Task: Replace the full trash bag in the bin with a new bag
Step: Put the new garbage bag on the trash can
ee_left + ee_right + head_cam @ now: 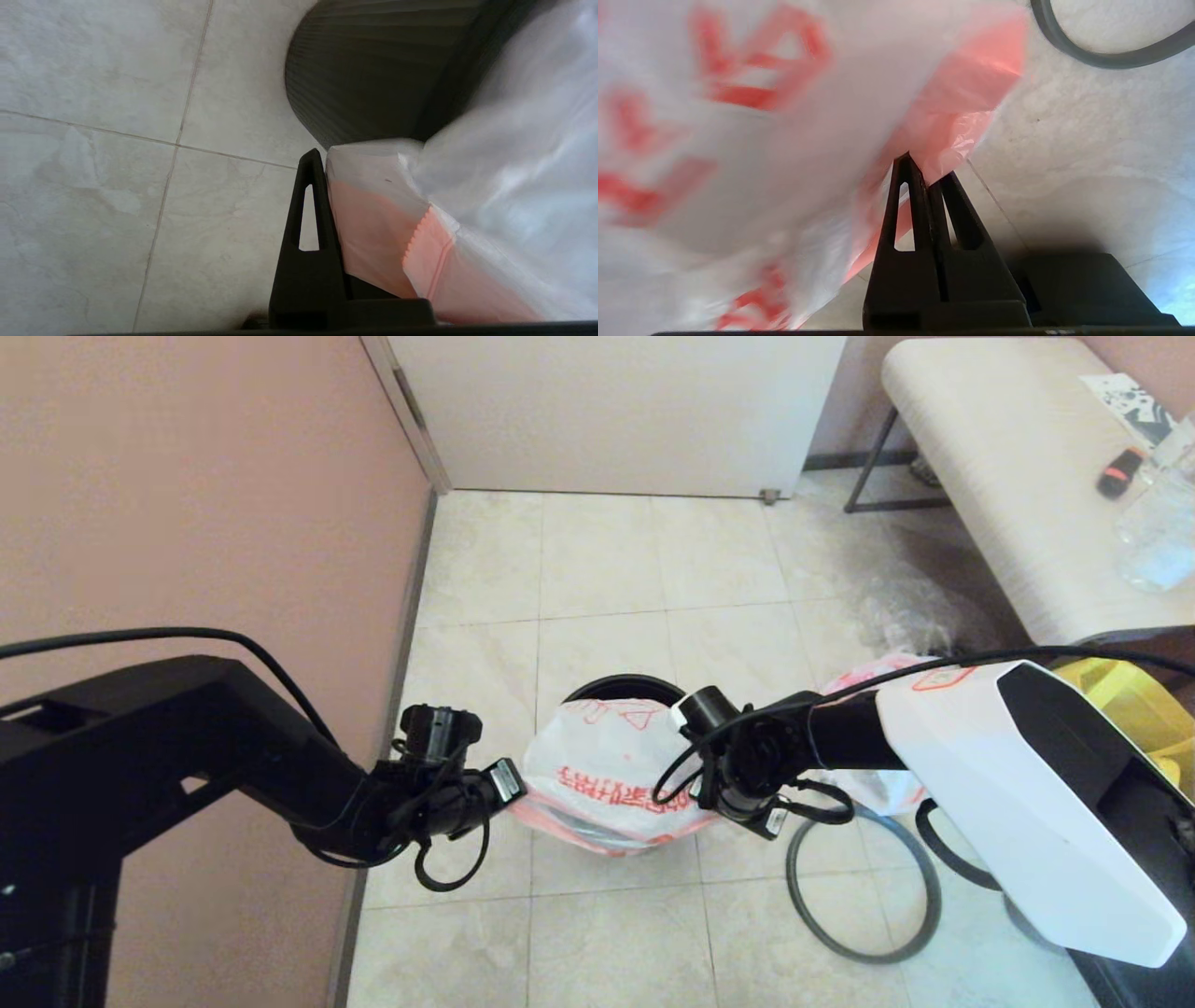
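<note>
Both tools grip the new bag [602, 775] at frame centre: my left tool [509, 784] pinches its pink edge, my right tool [927, 175] clamps the opposite edge. It drapes over the bin [624, 688]; the grey hoop [864, 882] lies on the floor lower right.

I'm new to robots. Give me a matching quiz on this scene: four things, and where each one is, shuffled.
Things:
1. new bag
2. bin
3. hoop
4. full bag

Places:
A. flat on the floor, off the bin
B. between the left gripper and the right gripper
C. partly hidden behind the right arm
D. on the floor, under the new bag

Pairs: 1-B, 2-D, 3-A, 4-C
</note>
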Robot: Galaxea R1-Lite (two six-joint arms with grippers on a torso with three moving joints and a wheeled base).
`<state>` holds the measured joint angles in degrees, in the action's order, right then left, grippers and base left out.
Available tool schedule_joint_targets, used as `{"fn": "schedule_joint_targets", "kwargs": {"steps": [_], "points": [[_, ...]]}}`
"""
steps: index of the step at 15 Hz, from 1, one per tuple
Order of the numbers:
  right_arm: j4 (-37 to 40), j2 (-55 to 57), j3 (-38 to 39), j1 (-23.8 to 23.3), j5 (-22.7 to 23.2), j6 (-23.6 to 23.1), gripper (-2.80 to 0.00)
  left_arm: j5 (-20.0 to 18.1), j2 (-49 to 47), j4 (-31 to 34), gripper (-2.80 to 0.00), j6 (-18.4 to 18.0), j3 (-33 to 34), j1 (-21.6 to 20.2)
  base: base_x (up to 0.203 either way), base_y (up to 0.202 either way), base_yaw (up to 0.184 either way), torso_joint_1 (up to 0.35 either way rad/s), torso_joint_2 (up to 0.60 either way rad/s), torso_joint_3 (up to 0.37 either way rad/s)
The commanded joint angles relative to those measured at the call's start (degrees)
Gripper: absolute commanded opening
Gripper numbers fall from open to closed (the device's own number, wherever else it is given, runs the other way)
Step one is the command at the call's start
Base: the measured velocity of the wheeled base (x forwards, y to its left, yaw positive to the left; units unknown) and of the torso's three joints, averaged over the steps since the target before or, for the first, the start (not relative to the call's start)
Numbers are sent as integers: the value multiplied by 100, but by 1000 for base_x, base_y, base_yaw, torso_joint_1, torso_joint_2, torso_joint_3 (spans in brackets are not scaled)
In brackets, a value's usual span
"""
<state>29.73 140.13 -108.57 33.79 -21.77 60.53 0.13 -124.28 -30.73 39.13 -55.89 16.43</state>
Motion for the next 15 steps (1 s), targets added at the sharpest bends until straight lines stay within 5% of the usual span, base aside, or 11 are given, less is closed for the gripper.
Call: {"fn": "schedule_joint_targets", "kwargs": {"steps": [1,8,9,10,15], "points": [[15,-30,2,-22,-11,29,-280,-10,-24,-21,-280,18,-9,-51,0,0,0,0,0,0],[-2,42,11,13,7,-129,-280,30,-149,-21,-280,-37,-26,45,0,0,0,0,0,0],[-3,49,11,22,-2,-138,-207,39,-149,-21,-280,-46,-18,63,0,0,0,0,0,0],[-3,49,2,40,6,-138,0,43,-149,-21,0,-46,-18,71,0,0,0,0,0,0],[71,-166,283,204,30,-173,0,74,24,8,0,-51,110,94,0,0,0,0,0,0]]}}
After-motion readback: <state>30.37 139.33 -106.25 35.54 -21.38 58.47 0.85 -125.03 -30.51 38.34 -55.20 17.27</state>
